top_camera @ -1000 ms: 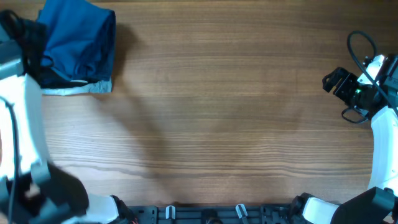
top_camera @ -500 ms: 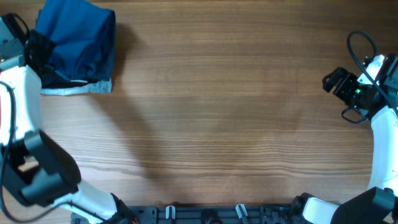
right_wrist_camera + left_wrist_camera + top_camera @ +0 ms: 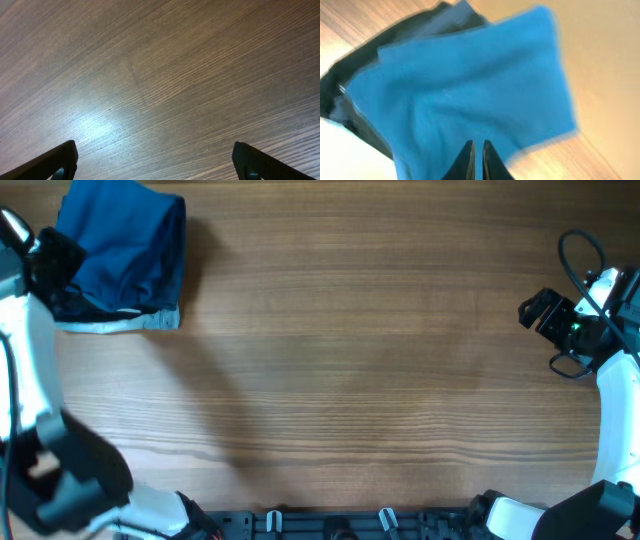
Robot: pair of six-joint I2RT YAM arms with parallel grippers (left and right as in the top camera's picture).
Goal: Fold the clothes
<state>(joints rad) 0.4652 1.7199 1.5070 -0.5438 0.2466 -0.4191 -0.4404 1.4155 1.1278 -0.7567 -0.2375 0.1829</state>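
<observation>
The wooden table point(image 3: 340, 380) is bare across its near and middle part. At its right edge the right gripper point(image 3: 152, 162) hangs spread wide, holding nothing. In the far left corner the blue polo shirt point(image 3: 125, 240) lies on dark garments point(image 3: 72, 304). The left gripper point(image 3: 476, 150) is closed above the shirt's cloth.

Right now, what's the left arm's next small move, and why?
Probably open and move down toward the cloth: the left end effector looks shut and empty above the polo shirt, which lies bunched on dark garments at the far corner.
</observation>
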